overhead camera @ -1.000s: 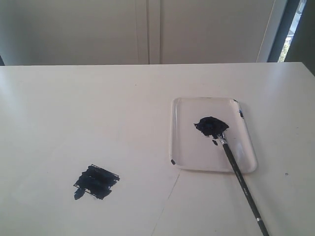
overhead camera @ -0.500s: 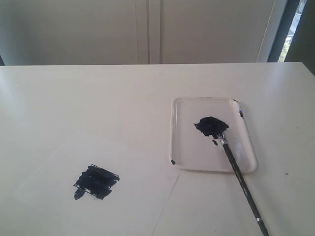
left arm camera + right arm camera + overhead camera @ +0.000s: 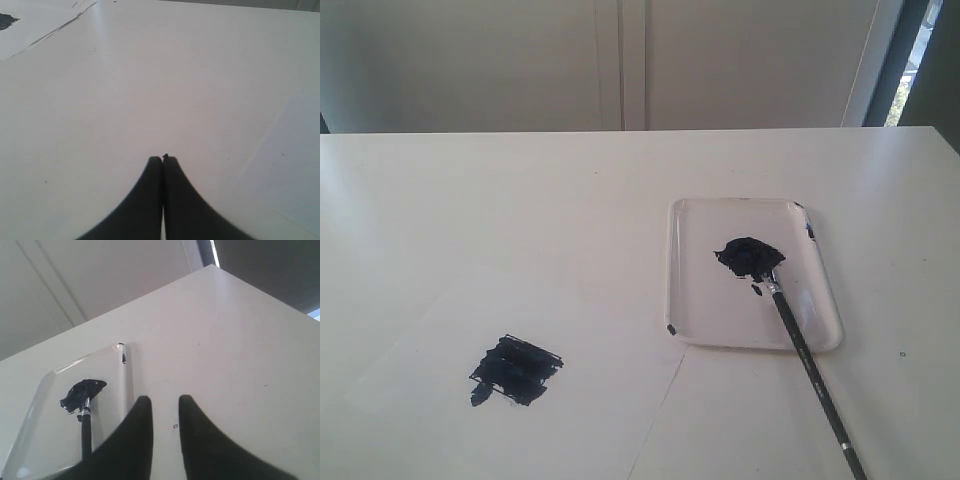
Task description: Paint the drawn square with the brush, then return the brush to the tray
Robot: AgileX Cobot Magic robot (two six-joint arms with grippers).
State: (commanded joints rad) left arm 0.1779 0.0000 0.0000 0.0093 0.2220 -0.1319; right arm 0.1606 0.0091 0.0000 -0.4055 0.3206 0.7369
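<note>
Lying loose, brush (image 3: 802,355) (handle cropped) crosses tray (image 3: 705,300); left gripper (image 3: 163,159) closed, right gripper (image 3: 161,400) parted.

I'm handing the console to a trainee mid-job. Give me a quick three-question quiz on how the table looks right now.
1. True or false: the drawn square is already filled with dark paint.
2. Where do the bristles of the brush lie? A) on the white paper. B) on the paint blob in the tray, with the handle running out over the rim. C) on the bare table beside the tray.
3. Fill in: the left gripper is ___ and the right gripper is ___; neither holds anything.

Key: 1 true. 2 B. 3 shut, open.
</note>
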